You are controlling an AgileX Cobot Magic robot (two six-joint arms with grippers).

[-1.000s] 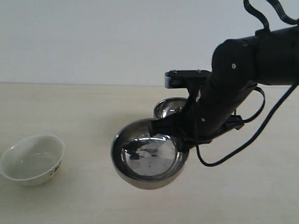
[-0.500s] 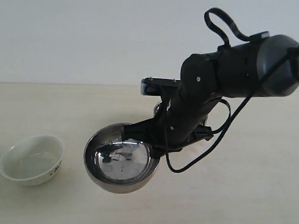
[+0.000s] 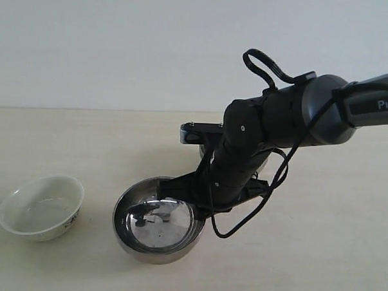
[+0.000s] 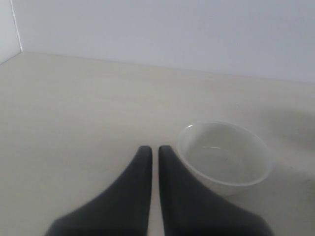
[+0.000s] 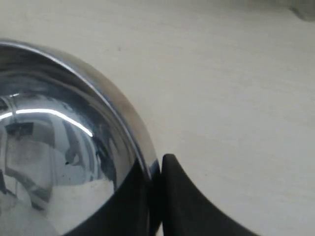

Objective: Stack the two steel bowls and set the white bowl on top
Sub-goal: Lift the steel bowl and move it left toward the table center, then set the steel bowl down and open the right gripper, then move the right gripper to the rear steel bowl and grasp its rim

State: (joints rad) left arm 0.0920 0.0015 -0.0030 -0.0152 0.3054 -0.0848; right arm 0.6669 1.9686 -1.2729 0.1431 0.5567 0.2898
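The wider steel bowl (image 3: 157,224) (image 5: 59,147) hangs tilted, low over the table at centre front; whether it touches the table cannot be told. My right gripper (image 3: 196,207) (image 5: 156,163) is shut on its rim, one finger inside and one outside. The other steel bowl is hidden behind the right arm in the exterior view. The white bowl (image 3: 42,206) (image 4: 224,155) sits upright at the left of the table. My left gripper (image 4: 155,150) is shut and holds nothing, well above the table and back from the white bowl. It is out of the exterior view.
The black right arm (image 3: 272,133) with its looping cables reaches across the middle from the right. The light wooden table (image 3: 318,254) meets a pale wall behind. A grey blur (image 5: 306,10) lies at one corner of the right wrist view.
The right arm has carried the steel bowl leftward and down toward the table, and the bowl now tilts less. The white bowl has not moved.
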